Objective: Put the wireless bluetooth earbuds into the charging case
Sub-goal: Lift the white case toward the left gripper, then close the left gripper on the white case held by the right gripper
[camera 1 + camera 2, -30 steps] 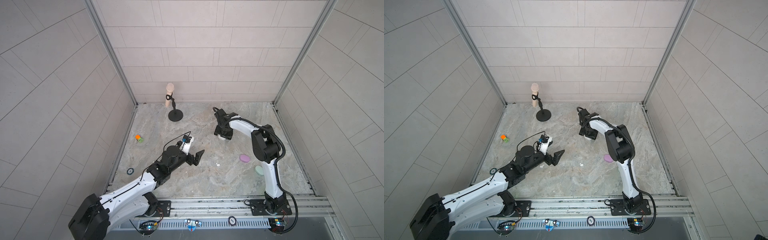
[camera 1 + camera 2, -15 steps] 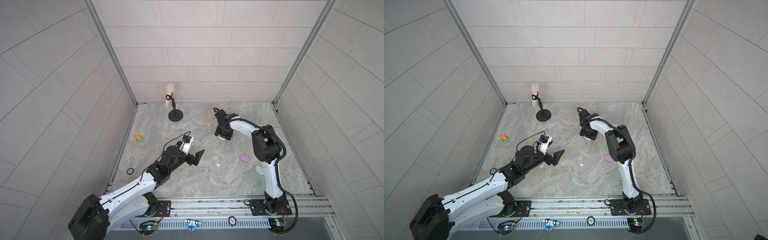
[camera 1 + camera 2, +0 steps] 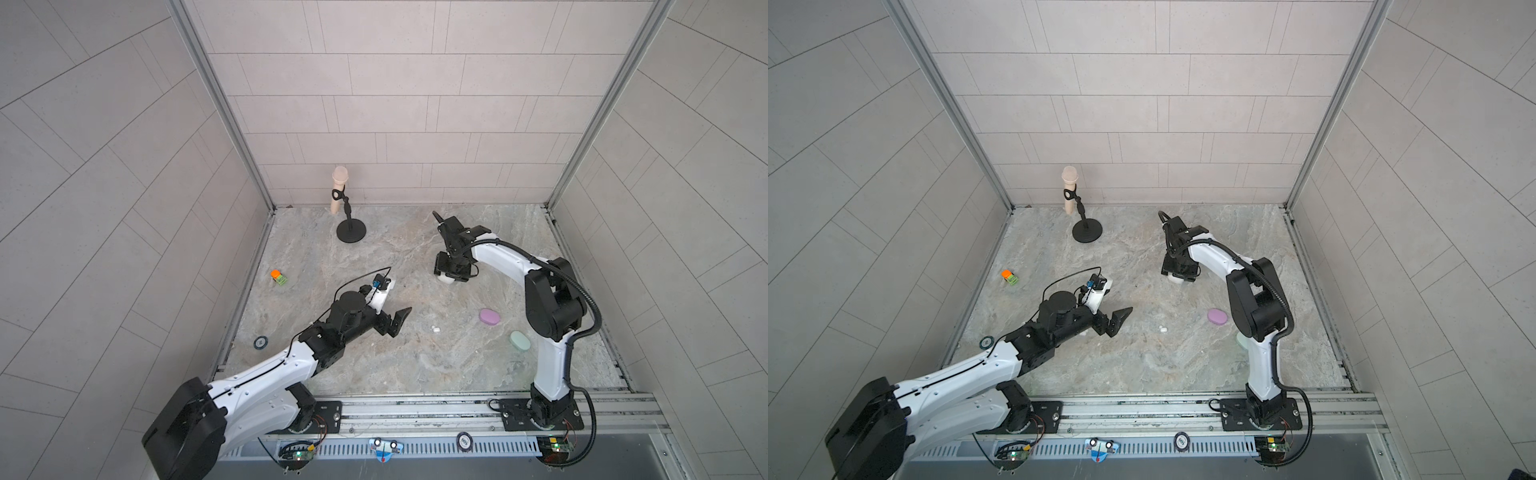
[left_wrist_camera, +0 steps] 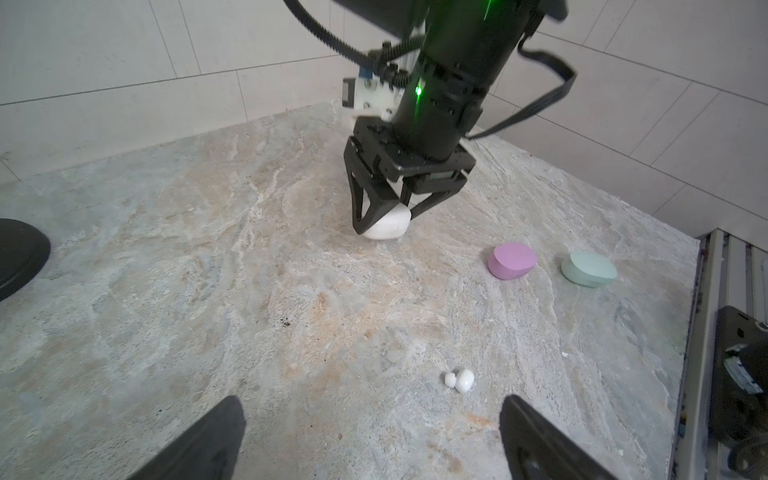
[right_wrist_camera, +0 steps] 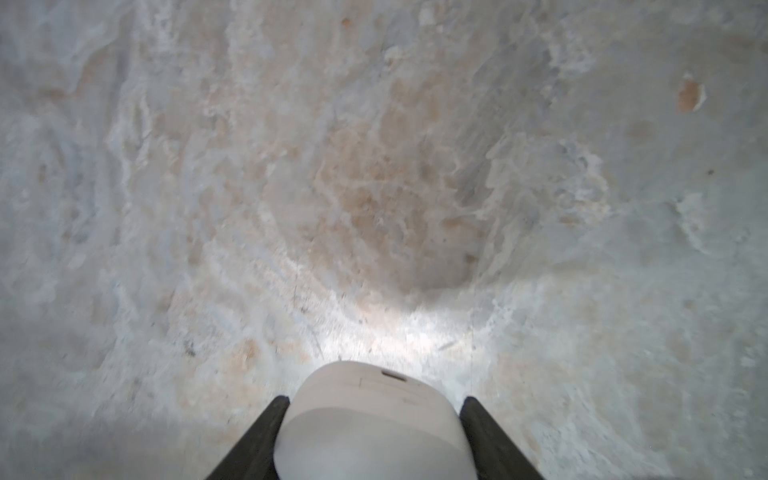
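Your right gripper [image 3: 448, 277], right of centre, has tightened onto the white case [image 5: 370, 419], your left gripper [image 4: 372, 411] slightly shifted, spread wide, white earbuds [image 4: 459, 379] just ahead.

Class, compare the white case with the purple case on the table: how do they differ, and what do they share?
Colour: the white case is white, the purple case lilac. Grip: the white case sits between the fingers of the right tool; the purple case lies free, untouched. Place: the white case is farther back on the table, the purple case nearer the front. Both are smooth, rounded pebble shapes.
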You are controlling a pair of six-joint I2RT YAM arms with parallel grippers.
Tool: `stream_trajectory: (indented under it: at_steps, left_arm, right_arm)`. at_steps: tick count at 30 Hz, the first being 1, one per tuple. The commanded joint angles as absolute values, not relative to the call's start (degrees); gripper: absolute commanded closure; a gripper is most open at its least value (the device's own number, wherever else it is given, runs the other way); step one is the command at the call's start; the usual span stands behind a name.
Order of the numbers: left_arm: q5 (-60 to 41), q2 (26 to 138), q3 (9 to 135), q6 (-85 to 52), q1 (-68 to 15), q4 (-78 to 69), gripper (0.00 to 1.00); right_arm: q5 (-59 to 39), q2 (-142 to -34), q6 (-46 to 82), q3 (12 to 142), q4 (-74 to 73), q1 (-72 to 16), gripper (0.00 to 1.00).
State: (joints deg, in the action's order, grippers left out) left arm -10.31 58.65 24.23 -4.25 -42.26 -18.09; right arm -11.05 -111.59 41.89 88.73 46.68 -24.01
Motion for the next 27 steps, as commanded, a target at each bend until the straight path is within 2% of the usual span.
stream_trajectory:
  at_steps: [1, 13, 20, 27]
  left_arm:
    - [-13.8, 60.1, 26.4, -0.7, -42.7, -17.3, 0.0]
    - [-23.3, 66.2, 28.8, 7.4, -43.8, -24.7, 0.0]
    - [-26.4, 70.7, 33.8, 12.8, -45.4, -26.6, 0.0]
    - [-29.4, 73.4, 36.0, 12.2, -45.6, -31.5, 0.0]
  right_arm:
    - [-14.4, -106.2, 34.5, 88.4, 52.3, -24.7, 0.38]
    - [-20.4, -90.2, 23.6, 83.8, 61.7, -27.3, 0.38]
    - [-22.9, -85.1, 23.4, 84.1, 64.3, -30.4, 0.38]
    - [-24.2, -83.3, 26.2, 84.3, 63.2, -33.6, 0.37]
